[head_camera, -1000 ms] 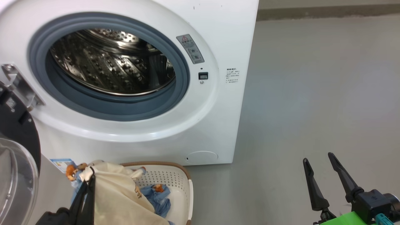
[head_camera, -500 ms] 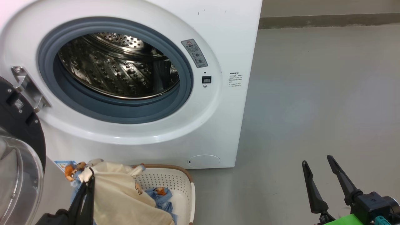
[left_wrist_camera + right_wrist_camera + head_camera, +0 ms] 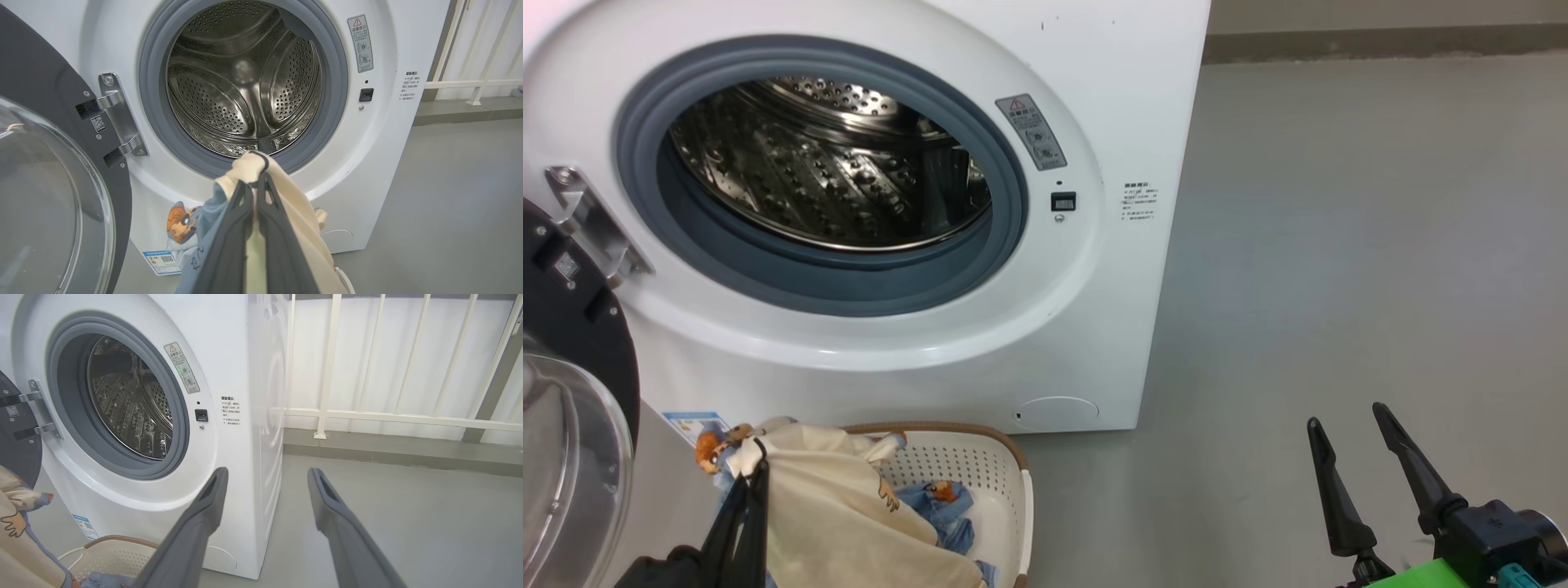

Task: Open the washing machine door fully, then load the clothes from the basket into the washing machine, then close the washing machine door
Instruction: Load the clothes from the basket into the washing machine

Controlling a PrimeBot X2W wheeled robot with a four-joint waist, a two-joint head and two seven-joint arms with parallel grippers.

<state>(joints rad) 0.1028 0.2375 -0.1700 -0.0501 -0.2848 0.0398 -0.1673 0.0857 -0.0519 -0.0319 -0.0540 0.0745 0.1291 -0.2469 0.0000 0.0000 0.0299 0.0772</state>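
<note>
Only the camera has shifted — door (image 3: 41, 81) open, left tool (image 3: 255, 185) pinching the clothes (image 3: 294, 212) above the basket (image 3: 980, 469), drum (image 3: 245, 81) empty; right tool (image 3: 267, 471) spread wide, empty.

Smooth grey floor (image 3: 1339, 245); white railing (image 3: 388, 417) before pale wall (image 3: 408, 355).

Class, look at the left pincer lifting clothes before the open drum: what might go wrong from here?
The left pincer grips just a small fold of the cream-yellow garment; the light blue printed garment hangs beside it and might slip off.
Trailing cloth might snag on the grey-blue rubber seal and hang outside the steel perforated drum, stopping closure.
The black-rimmed round glass door stands close on the arm's left; a swing might knock it.
</note>
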